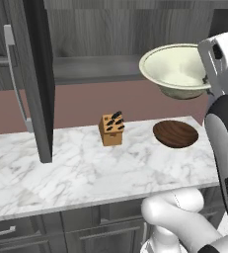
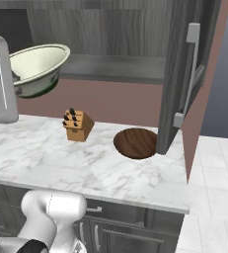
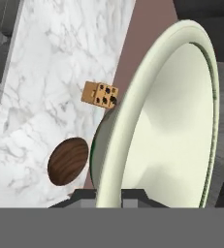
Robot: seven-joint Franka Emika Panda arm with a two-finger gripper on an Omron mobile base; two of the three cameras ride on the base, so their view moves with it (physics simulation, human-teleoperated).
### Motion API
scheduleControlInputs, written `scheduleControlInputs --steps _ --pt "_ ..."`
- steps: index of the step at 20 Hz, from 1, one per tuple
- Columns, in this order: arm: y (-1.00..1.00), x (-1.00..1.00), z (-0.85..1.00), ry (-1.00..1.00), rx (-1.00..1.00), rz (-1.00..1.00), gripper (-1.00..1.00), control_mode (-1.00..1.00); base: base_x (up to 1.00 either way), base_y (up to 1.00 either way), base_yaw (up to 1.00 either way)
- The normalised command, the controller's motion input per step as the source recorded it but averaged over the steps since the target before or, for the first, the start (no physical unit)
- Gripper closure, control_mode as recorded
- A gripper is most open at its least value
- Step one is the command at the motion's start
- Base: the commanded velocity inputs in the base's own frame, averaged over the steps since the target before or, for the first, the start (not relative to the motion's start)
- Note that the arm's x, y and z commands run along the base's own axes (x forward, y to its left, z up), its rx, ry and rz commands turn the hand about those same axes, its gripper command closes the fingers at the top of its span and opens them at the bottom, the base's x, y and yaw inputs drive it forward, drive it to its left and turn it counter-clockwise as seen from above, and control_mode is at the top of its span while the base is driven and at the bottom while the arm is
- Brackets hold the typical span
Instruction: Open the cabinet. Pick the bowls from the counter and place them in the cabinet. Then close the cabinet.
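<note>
The cabinet (image 1: 100, 29) over the bench (image 1: 76, 173) stands open, both doors swung wide: one door (image 1: 39, 79) juts out at the left of the left base view, the other (image 2: 184, 74) at the right of the right base view, each with its long silver bar handle (image 2: 193, 69). So the opening step looks done. The cream-white bowl (image 1: 177, 69) is up in the air, well clear of the marble, tilted a little and held about level with the cabinet's bottom shelf (image 2: 115, 66), out in front of the opening and not yet resting on anything. It hangs off the end of the white arm; the gripper is hidden behind the arm in the base views and by the bowl in the hand view, so I cannot tell how its fingers stand, though from the way the bowl floats there I would judge its rim is being pinched. The dark wooden bowl (image 2: 136, 143) sits untouched on the bench, near the foot of the right-hand door, with the small tan knife block (image 1: 111, 129) a little way beside it. By my reckoning the task is under halfway: this first bowl has to go onto the shelf, the wooden one has to follow, and both doors have to be shut.
</note>
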Motion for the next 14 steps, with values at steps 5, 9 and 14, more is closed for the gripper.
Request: scheduleControlInputs --steps 5,9,14 --pt "0.00 0.40 0.00 0.07 0.05 0.00 1.00 -1.00 0.00 0.00 0.00" --pt "0.00 0.42 0.00 0.01 0.05 0.00 1.00 -1.00 0.00 0.00 0.00" --pt "0.00 0.41 -0.01 0.00 0.04 0.00 1.00 -1.00 0.00 0.00 0.00"
